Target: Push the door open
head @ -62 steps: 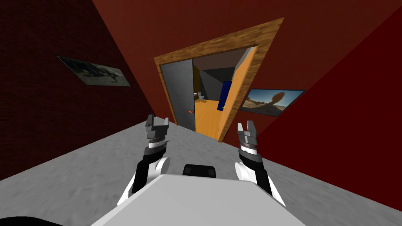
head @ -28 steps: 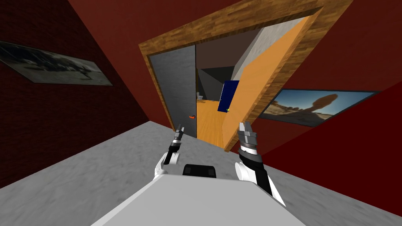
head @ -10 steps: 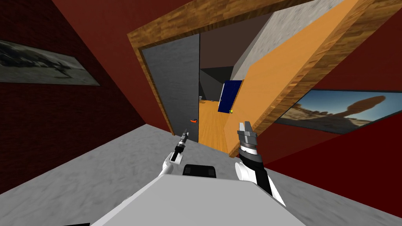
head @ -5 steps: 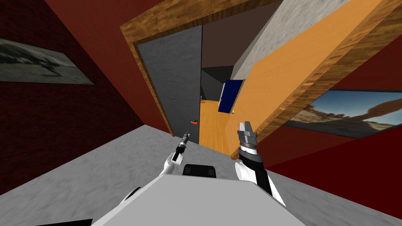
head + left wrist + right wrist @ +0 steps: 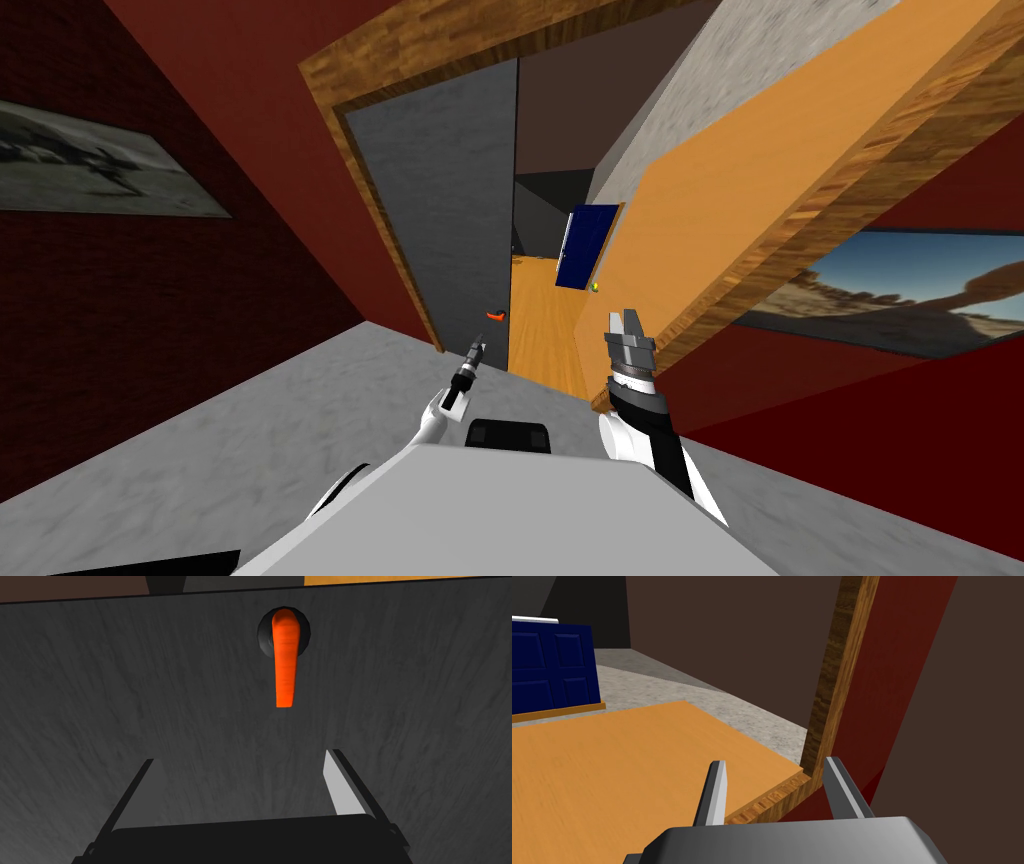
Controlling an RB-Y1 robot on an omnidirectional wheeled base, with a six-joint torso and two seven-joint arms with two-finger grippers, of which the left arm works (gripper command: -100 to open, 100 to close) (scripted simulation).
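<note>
grey door (image 5: 450, 200) standing ajar — left gripper (image 5: 238, 756), fingers spread, pointing at door near orange handle (image 5: 284, 661); right gripper (image 5: 624, 320) hanging spread, right of door.

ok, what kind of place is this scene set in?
Probably a hallway inside a house. Dark red walls carry a framed picture. A wooden door frame holds a grey door, ajar, with an orange lever handle. Beyond lies an orange floor and a blue door.

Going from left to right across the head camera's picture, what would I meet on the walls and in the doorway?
Grey picture → grey door → blue door, far beyond the doorway → landscape picture.
</note>
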